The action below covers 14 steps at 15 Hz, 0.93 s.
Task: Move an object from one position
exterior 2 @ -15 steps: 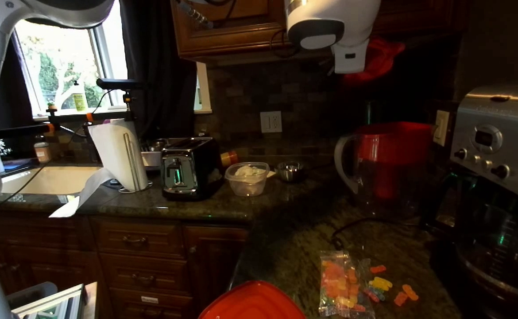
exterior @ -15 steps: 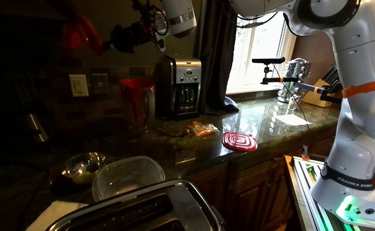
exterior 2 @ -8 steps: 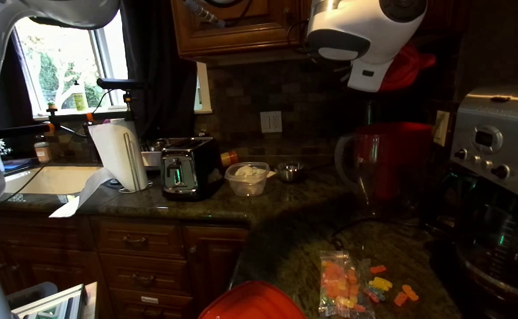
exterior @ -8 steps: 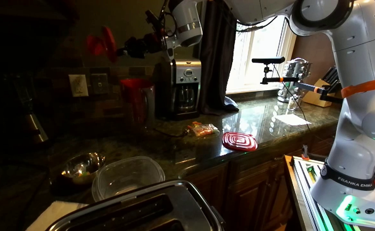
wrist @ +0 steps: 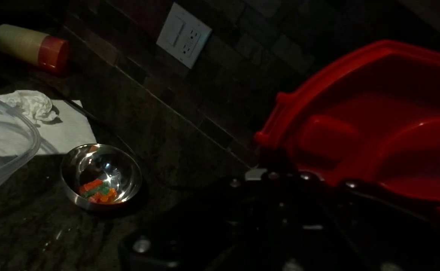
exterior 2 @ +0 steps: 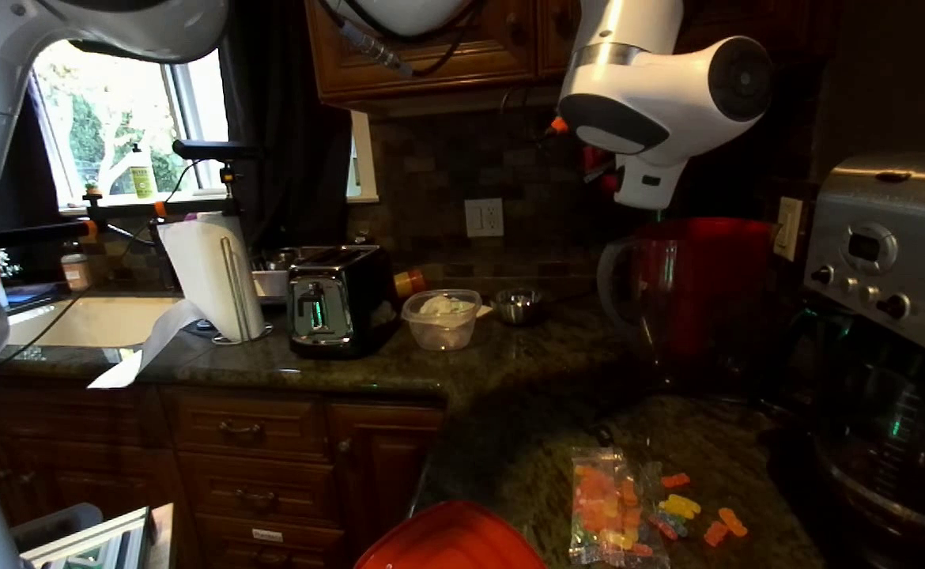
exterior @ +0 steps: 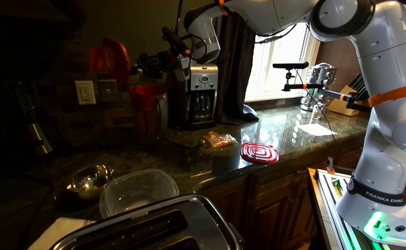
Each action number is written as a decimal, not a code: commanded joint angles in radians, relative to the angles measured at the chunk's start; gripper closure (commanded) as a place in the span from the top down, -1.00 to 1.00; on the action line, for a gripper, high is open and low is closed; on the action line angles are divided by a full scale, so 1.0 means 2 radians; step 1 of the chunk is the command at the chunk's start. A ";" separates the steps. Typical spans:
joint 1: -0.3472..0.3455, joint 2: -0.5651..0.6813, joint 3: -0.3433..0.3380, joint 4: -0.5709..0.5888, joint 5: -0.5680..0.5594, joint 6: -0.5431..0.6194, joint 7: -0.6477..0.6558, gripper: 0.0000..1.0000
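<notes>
The shallow bright-red plastic piece [wrist: 336, 150] is large on the right of the wrist view, with a raised rim and moulded inner shapes. My black gripper [wrist: 267, 165] is shut on its edge. In an exterior view the red piece [exterior: 118, 57] hangs in the air beyond the fingertips of the gripper [exterior: 135, 68], above and left of the red pitcher. In an exterior view only a sliver of the red piece [exterior 2: 598, 162] shows behind the white wrist, and the fingers are hidden there.
A metal bowl [wrist: 101, 175] with candies stands beside a clear plastic tub [wrist: 24, 150] and a napkin [wrist: 66, 130]. The red pitcher [exterior: 147, 111] and coffee maker [exterior: 203, 93] stand below the arm. A toaster [exterior: 147, 225], candy bag [exterior: 220, 140] and red-and-white spiral lid [exterior: 259, 153] are on the counter.
The arm has come down, and the red piece has moved lower and rightward in an exterior view, turning somewhat. The wrist has tilted and now hides most of the piece in an exterior view.
</notes>
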 commanded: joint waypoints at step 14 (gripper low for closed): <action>-0.047 0.056 -0.016 -0.039 0.223 -0.221 -0.025 -0.99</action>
